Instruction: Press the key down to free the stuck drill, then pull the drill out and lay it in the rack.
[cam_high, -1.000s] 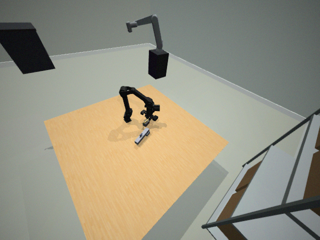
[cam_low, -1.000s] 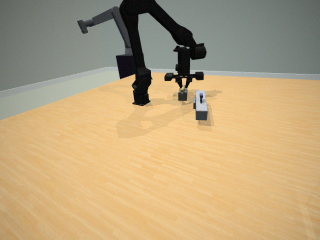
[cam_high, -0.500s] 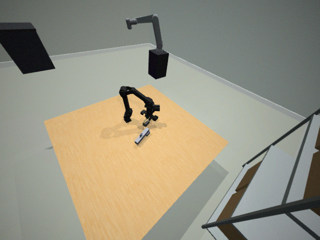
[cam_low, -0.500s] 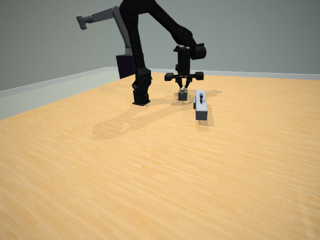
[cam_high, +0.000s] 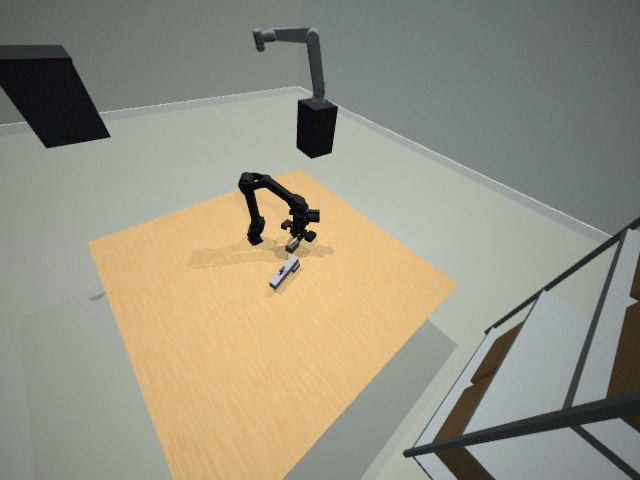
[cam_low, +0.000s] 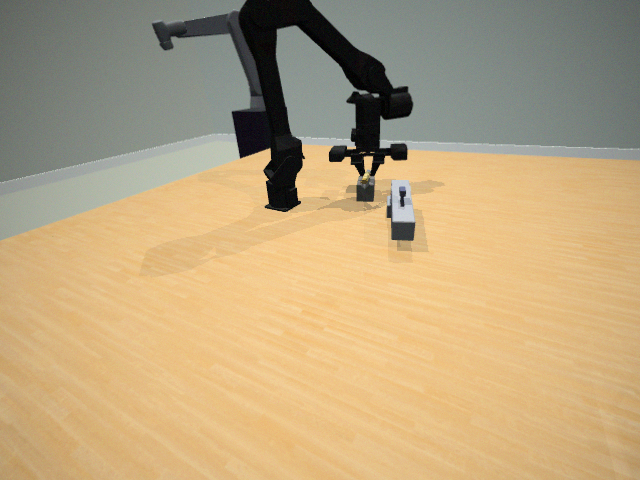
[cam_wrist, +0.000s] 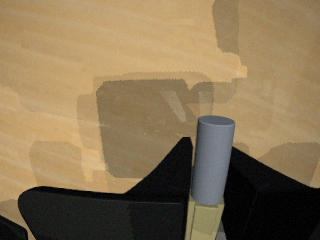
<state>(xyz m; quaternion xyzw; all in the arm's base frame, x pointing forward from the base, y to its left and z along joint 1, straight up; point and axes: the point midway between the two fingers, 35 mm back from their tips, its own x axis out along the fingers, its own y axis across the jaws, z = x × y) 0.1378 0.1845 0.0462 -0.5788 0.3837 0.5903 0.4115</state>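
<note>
Looks like a robotics lab or workshop: plain grey walls with pale skirting, a wide wood-grain tabletop (cam_high: 248, 330) (cam_low: 289, 335) carrying a black robot arm (cam_high: 281, 191) (cam_low: 268, 67), a second, grey arm (cam_high: 315, 62) (cam_low: 206, 25) on a dark pedestal (cam_high: 316, 129) (cam_low: 249, 133) behind (hardly kitchen gear), and metal-framed shelving (cam_high: 522, 426) with brown boxes (cam_high: 496, 351).

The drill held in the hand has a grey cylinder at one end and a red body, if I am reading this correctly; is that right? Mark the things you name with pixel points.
Not quite: the body (cam_wrist: 204, 222) is yellow, not red, as the wrist view shows. The drill (cam_high: 293, 241) (cam_low: 366, 178) (cam_wrist: 215, 185) is held in the hand (cam_high: 298, 238) (cam_low: 367, 174) (cam_wrist: 198, 144), with a grey cylinder (cam_wrist: 215, 160) at one end.
</note>
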